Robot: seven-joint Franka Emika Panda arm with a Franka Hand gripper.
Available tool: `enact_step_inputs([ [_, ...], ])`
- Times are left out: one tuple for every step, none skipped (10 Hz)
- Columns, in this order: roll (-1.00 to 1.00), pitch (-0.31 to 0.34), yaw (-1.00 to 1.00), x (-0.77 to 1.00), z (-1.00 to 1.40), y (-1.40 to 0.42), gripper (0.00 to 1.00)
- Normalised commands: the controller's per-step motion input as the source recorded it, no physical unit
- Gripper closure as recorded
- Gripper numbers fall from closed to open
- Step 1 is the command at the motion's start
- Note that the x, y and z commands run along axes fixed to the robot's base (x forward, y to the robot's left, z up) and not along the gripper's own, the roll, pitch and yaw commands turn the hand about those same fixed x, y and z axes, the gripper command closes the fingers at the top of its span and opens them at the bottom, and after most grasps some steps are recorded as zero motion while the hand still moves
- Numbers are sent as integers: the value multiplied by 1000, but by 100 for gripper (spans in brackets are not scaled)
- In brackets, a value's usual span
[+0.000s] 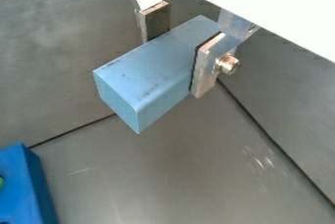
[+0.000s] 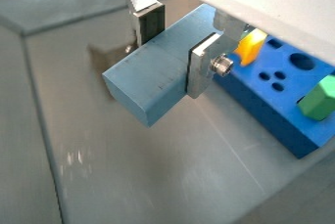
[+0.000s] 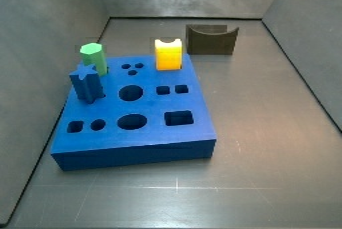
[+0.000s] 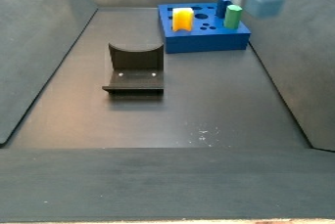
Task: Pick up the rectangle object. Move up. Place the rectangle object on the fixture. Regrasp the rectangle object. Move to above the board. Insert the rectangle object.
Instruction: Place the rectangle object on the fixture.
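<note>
The rectangle object (image 1: pixel 137 86), a light blue block, sits crosswise between the silver fingers in both wrist views, and my gripper (image 1: pixel 181 52) is shut on it. In a side view the rectangle object (image 4: pixel 262 0) hangs in the air by the right wall, nearer the camera than the board (image 4: pixel 207 38). From the wrist, the gripper (image 2: pixel 174 52) is beside the bright-blue board (image 2: pixel 277 101), above the bare floor. The dark fixture (image 4: pixel 133 69) stands on the floor nearer the camera, with nothing on it; it also shows as the fixture (image 3: pixel 210 38) behind the board (image 3: pixel 134 138). That side view does not show the gripper.
On the board stand a yellow arched piece (image 3: pixel 168 53), a green piece (image 3: pixel 91 53) and a dark blue peg (image 3: pixel 87 83); several round and square holes are open. Grey walls slope up round the floor. A corner of the board (image 1: pixel 19 184) shows in a wrist view.
</note>
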Motion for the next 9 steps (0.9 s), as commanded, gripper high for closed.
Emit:
enact_step_inputs([
  [-259, -105, -1000, 1000, 455, -229, 100],
  [-354, -62, -1000, 1000, 424, -214, 100],
  [-450, -6, -707, 1000, 401, -202, 100],
  [-386, 81, -391, 1000, 367, -180, 100],
  [-309, 128, -245, 1000, 343, -170, 100],
  [-243, 160, -149, 1000, 316, -157, 100],
  [-204, 183, -89, 1000, 281, -139, 100],
  [-202, 204, -63, 1000, 260, -125, 100],
  [-197, 210, -44, 1000, 238, -115, 100],
])
